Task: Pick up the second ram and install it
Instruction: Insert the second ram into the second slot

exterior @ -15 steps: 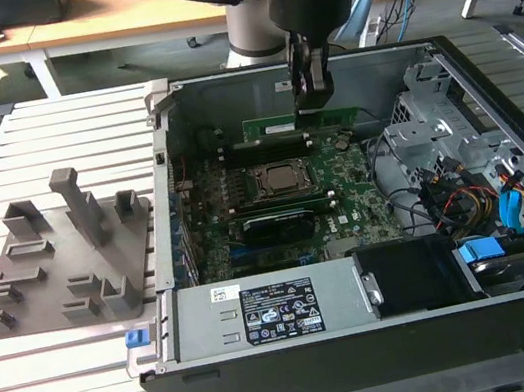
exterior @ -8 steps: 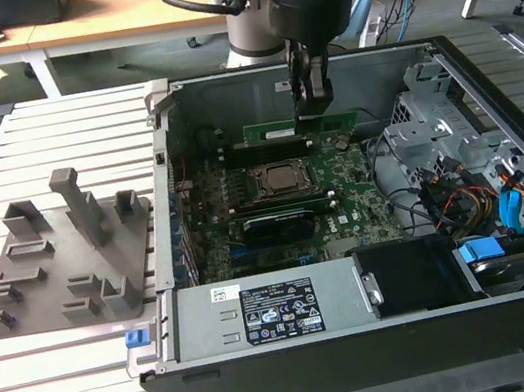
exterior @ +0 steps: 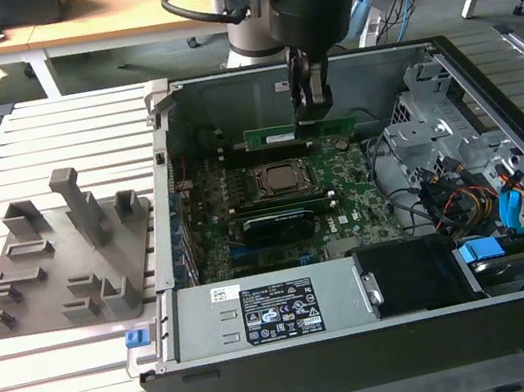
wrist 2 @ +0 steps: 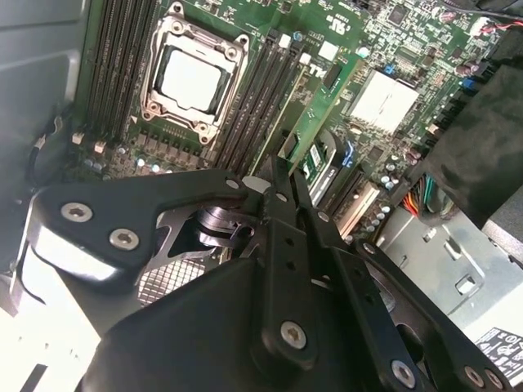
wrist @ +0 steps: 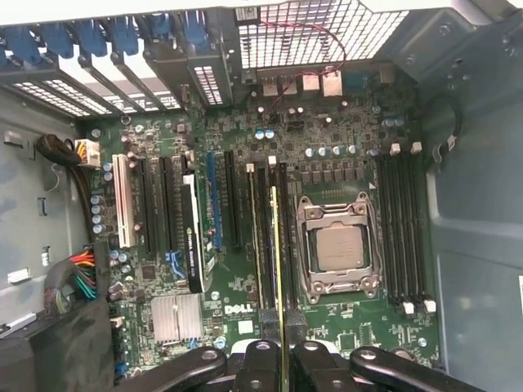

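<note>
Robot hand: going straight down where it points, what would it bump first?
Likely the memory slots beside the CPU socket; the ram stick the hand holds would touch first, though depth is unclear.

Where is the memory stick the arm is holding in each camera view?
Exterior view: the memory stick hangs level under the gripper, just beyond the processor socket.
Second wrist view: a slanted green strip reaching out from the gripper, beside the socket.
First wrist view: edge-on, a thin line beside the socket.
Shared landmark: the processor socket.
</note>
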